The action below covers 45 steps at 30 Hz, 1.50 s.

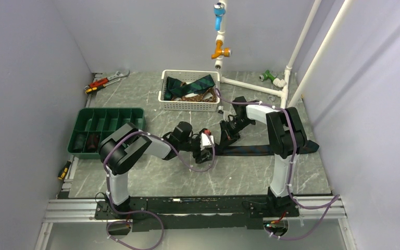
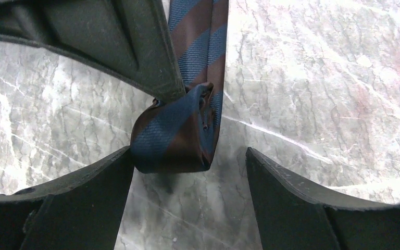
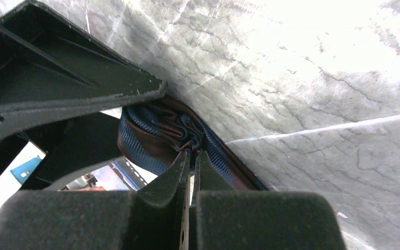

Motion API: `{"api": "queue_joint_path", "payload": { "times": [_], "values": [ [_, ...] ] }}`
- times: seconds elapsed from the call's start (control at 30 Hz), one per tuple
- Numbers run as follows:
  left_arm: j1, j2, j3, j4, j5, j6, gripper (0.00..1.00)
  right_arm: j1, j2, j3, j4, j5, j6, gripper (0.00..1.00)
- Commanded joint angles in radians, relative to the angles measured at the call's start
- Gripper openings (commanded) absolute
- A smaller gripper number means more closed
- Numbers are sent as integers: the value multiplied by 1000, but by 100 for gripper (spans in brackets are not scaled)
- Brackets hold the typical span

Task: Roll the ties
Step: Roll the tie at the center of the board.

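While the left gripper (image 2: 190,156) stands wide, its jaws flanking a half-rolled tie (image 2: 169,140) on the table (image 2: 317,78), the right gripper (image 3: 190,164) is closed. Its tips meet at the core of the coil and seem to nip the innermost fold. The coil sits between the left fingers, touching one and clear of the other. The unrolled length runs straight ahead of that gripper, flat on the table, beneath the right arm's reach. From the right gripper the coil lies just beyond the fingertips, its spiral seen end-on. Both arms are at the coil, but only the right touches its centre. The next turn probably hinges on that pinch, with the roll advancing along the strip's long axis. The tie is ribbed woven fabric, navy with diagonal brown stripes, and looks soft enough to slump and loosen. The table is a smooth grey marbled sheet. Far beyond the grippers, more ties (image 1: 192,86) fill a white lattice basket (image 1: 187,105). A green divided tray (image 1: 109,117) sits off the left arm's outer side.
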<state>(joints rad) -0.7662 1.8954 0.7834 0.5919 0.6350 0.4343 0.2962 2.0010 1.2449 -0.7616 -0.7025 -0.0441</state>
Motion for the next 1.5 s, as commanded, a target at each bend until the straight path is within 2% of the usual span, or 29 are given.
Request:
{"api": "queue_joint_path", "payload": {
  "times": [0.0, 0.1, 0.17, 0.27, 0.4, 0.5, 0.63, 0.73, 0.8, 1.0, 1.1, 1.23, 1.37, 1.47],
  "values": [
    [23, 46, -42, 29, 41, -67, 83, 10, 30, -50, 46, 281, -105, 0],
    [23, 68, -18, 74, 115, -138, 82, 21, 4, -87, 76, 290, -103, 0],
    [22, 92, 5, 120, 140, -237, 81, 28, -7, -102, 89, 291, -100, 0],
    [13, 128, 33, 173, 133, -333, 79, 34, -15, -118, 107, 293, -91, 0],
    [2, 168, 56, 195, 113, -368, 74, 41, -20, -129, 123, 292, -82, 0],
    [-8, 184, 77, 151, 82, -343, 63, 45, -20, -136, 139, 278, -76, 0],
    [-25, 170, 80, 27, -36, -226, 42, 51, -12, -127, 140, 241, -64, 0],
    [-24, 137, 56, -87, -81, -121, 34, 50, -16, -102, 109, 209, -73, 0],
    [-24, 108, 19, -128, -110, -56, 32, 41, -27, -79, 62, 181, -80, 0],
    [-27, 94, 18, -275, -178, 25, 31, -11, -51, 40, -130, 30, -105, 31],
    [-33, 104, 49, -332, -199, 25, 31, -14, -86, 56, -181, -36, -98, 42],
    [-41, 124, 94, -386, -210, 23, 32, -13, -116, 39, -169, -103, -56, 43],
    [-43, 137, 114, -410, -208, 18, 32, 6, -68, 50, -148, -121, -29, 42],
    [-44, 138, 119, -420, -204, 21, 33, 11, -29, 57, -126, -78, -13, 35]
  ]
}}
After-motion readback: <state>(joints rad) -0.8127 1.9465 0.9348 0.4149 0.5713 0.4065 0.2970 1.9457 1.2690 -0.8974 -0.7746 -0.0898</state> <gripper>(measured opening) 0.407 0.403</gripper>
